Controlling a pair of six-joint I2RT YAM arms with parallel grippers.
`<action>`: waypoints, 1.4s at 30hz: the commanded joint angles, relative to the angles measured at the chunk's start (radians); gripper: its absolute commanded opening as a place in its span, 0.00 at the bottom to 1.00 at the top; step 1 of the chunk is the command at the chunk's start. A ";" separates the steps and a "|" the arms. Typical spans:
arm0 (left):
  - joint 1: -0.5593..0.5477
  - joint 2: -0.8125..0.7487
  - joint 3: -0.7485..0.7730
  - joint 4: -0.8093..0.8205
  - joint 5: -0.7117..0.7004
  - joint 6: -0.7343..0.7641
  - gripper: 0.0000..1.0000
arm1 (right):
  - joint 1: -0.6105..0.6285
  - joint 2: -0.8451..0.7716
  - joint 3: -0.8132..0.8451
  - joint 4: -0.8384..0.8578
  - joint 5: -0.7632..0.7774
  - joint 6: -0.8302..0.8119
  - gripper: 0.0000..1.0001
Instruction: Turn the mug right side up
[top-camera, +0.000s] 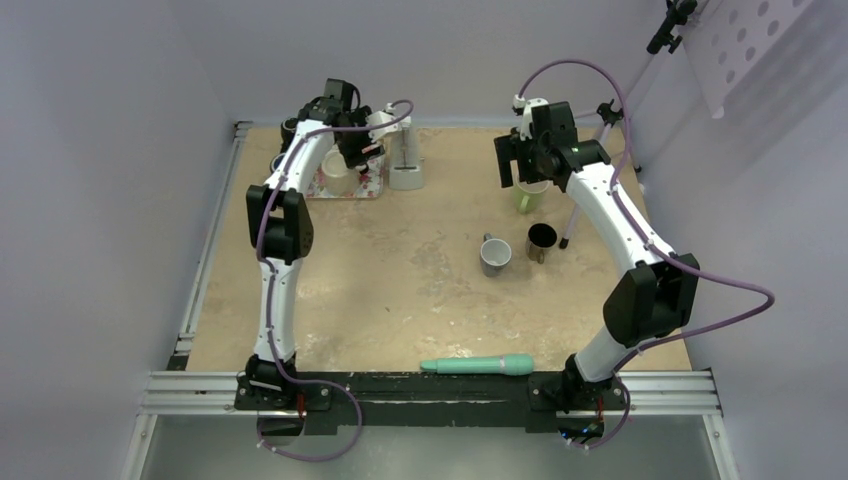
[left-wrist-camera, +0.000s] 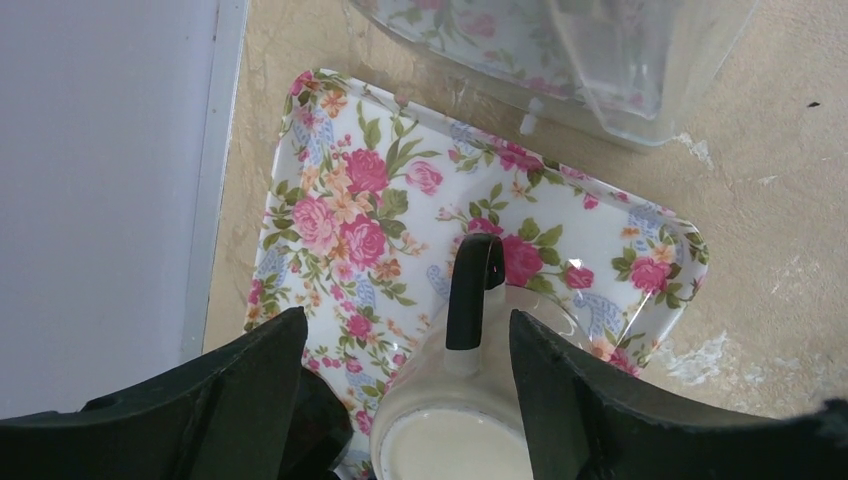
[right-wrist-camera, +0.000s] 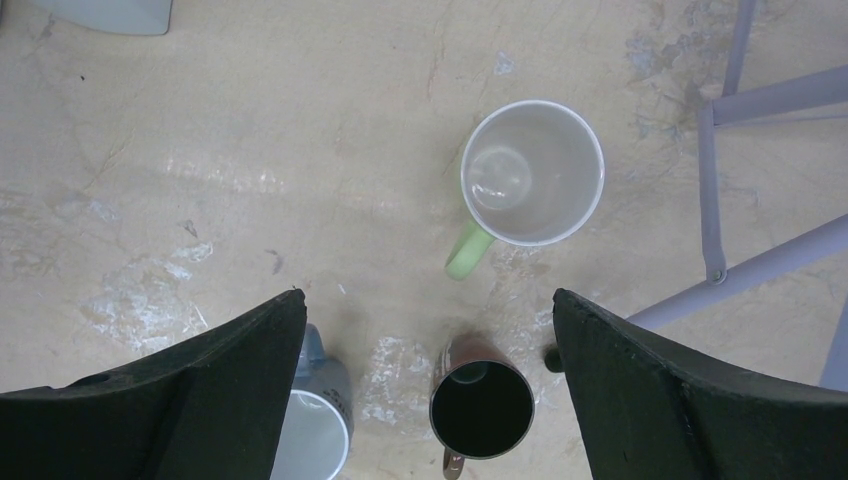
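A cream mug (left-wrist-camera: 470, 420) with a black handle (left-wrist-camera: 472, 290) stands upside down, flat base up, on a floral tray (left-wrist-camera: 340, 200). My left gripper (left-wrist-camera: 407, 320) is open and hangs just above it, one finger on each side of the mug; I cannot tell whether the right finger touches it. From above, the mug (top-camera: 337, 178) sits on the tray (top-camera: 372, 190) at the back left, under the left gripper (top-camera: 350, 152). My right gripper (right-wrist-camera: 428, 295) is open and empty above the table at the back right (top-camera: 518, 165).
Three upright mugs stand under the right gripper: a light green one with a green handle (right-wrist-camera: 530, 175), a dark one (right-wrist-camera: 483, 405) and a grey one (right-wrist-camera: 315, 425). A grey device with a clear cover stands beside the tray. Purple stand legs (right-wrist-camera: 760, 100) are at the right. A teal tool (top-camera: 480, 365) lies at the near edge.
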 joint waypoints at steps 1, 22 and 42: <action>-0.001 0.016 -0.001 -0.088 -0.018 0.055 0.78 | 0.002 -0.013 0.036 -0.008 -0.001 -0.012 0.96; 0.084 0.002 -0.013 -0.033 0.016 -0.146 0.76 | 0.002 -0.054 -0.006 -0.033 -0.020 -0.007 0.96; 0.063 0.010 0.082 0.042 0.216 -0.369 0.81 | 0.004 0.001 0.051 -0.073 -0.046 -0.009 0.96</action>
